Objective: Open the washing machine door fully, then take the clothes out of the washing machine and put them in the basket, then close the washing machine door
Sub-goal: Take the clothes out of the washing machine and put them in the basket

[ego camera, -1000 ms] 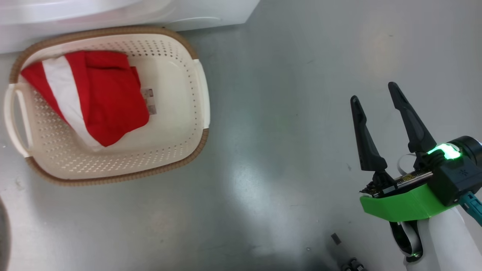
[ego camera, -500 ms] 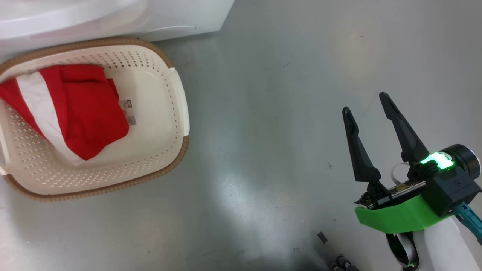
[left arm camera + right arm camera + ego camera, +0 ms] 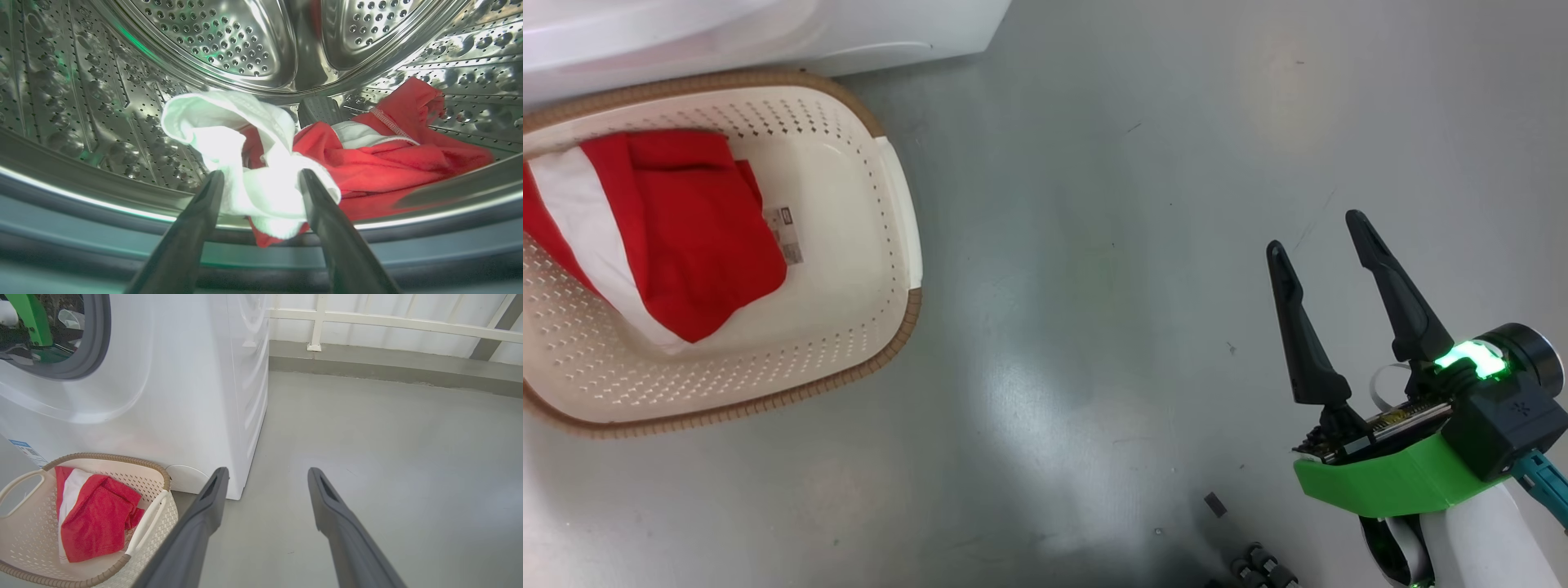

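Clothes (image 3: 388,163) lie in the drum (image 3: 81,102), a red heap on the drum floor toward the right of the left wrist view, with a white fold (image 3: 229,130) bunched at its near end and spilling over the drum lip. Left gripper (image 3: 260,179) is at the drum mouth with jaws wide; its two fingers stand on either side of the white fold's lower part, and the cloth lies between them unpinched. Whether the fingers touch the fabric I cannot tell.

Right gripper (image 3: 1313,230) hovers over bare grey floor (image 3: 1135,245) at the lower right of the head view, jaws wide and holding nothing, well apart from the basket (image 3: 849,245). A green bracket (image 3: 1388,482) sits on its wrist.

The basket stands on the floor just in front of the washer (image 3: 768,33). One red-and-white garment (image 3: 686,229) lies inside it toward its left half, beside a paper label (image 3: 786,233) on the basket floor.

In the right wrist view the right gripper (image 3: 267,470) points past the washer's (image 3: 184,396) front corner, with the basket (image 3: 106,456) and its garment (image 3: 94,518) at lower left. The grey gasket (image 3: 96,347) rings the washer's opening at upper left, and a green part (image 3: 28,318) shows inside it. A blue label (image 3: 26,451) sits low on the washer front, just above the basket rim.
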{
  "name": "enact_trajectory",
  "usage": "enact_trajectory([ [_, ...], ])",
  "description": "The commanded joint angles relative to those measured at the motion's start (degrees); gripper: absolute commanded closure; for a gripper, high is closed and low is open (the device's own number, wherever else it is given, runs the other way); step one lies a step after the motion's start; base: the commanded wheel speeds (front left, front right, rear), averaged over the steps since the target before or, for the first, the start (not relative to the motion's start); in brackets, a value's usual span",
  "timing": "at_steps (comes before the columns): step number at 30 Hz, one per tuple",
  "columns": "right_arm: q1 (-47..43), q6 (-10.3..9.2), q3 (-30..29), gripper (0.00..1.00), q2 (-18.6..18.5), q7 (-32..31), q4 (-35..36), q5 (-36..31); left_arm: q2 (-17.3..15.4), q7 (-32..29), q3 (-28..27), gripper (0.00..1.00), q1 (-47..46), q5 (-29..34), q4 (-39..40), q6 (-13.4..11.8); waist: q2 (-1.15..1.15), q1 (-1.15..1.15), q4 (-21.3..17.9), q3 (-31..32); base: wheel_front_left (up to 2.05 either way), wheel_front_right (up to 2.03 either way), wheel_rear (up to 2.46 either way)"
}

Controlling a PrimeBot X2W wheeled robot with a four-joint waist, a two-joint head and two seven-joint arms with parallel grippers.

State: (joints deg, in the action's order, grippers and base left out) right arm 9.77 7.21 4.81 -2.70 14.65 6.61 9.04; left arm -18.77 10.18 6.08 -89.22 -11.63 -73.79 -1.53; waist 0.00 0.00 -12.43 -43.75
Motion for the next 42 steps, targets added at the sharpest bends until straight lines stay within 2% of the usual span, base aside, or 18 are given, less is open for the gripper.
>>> enact_trajectory([
  [1,-1.58,0.28,1.47,0.0,-0.18,0.35,1.42,0.29,-2.88,-0.15,0.13,0.0,0.27,-0.06,0.48,-0.24,0.0,0.0,0.04,-0.13,0.0,0.0,0.0],
  [5,-1.52,0.28,1.55,0.0,-0.18,0.35,1.37,0.49,-2.88,-0.73,0.74,0.0,0.25,0.12,0.34,-0.2,0.0,0.0,0.09,-0.22,0.0,0.0,0.0],
  [6,-1.49,0.28,1.55,0.0,-0.18,0.35,1.37,0.51,-2.84,-0.99,0.89,0.1,0.28,0.09,0.29,-0.03,0.0,0.0,0.12,-0.24,0.0,0.0,0.0],
  [7,-1.46,0.28,1.5,0.0,-0.18,0.35,1.41,0.5,-2.77,-1.35,1.0,0.51,0.29,0.02,0.25,0.14,0.0,0.0,0.15,-0.3,0.0,0.0,0.0],
  [8,-1.41,0.28,1.43,0.0,-0.18,0.35,1.47,0.47,-2.68,-1.76,1.14,0.72,0.28,-0.03,0.21,0.39,0.0,0.0,0.19,-0.36,0.0,0.0,0.0],
  [9,-1.38,0.28,1.35,0.0,-0.18,0.35,1.52,0.44,-2.58,-2.14,1.27,1.0,0.27,-0.09,0.18,0.56,0.0,0.0,0.25,-0.4,0.0,0.0,0.0],
  [24,-0.9,0.28,1.06,0.0,-0.18,0.35,0.84,0.17,-1.24,3.1,3.88,1.0,-1.14,0.32,0.9,2.42,0.0,0.0,1.8,0.23,0.0,0.0,0.0],
  [34,-1.01,0.28,1.22,0.0,-0.18,0.35,0.4,0.39,-1.34,3.7,6.87,1.0,-1.4,2.15,0.94,1.61,0.0,0.0,1.4,0.91,0.0,0.0,0.0],
  [42,0.01,0.28,0.98,0.0,-0.18,0.35,-0.32,0.81,-1.15,4.76,6.31,1.0,0.0,0.94,5.8,1.43,0.0,0.0,2.76,1.46,0.0,0.0,0.0],
])
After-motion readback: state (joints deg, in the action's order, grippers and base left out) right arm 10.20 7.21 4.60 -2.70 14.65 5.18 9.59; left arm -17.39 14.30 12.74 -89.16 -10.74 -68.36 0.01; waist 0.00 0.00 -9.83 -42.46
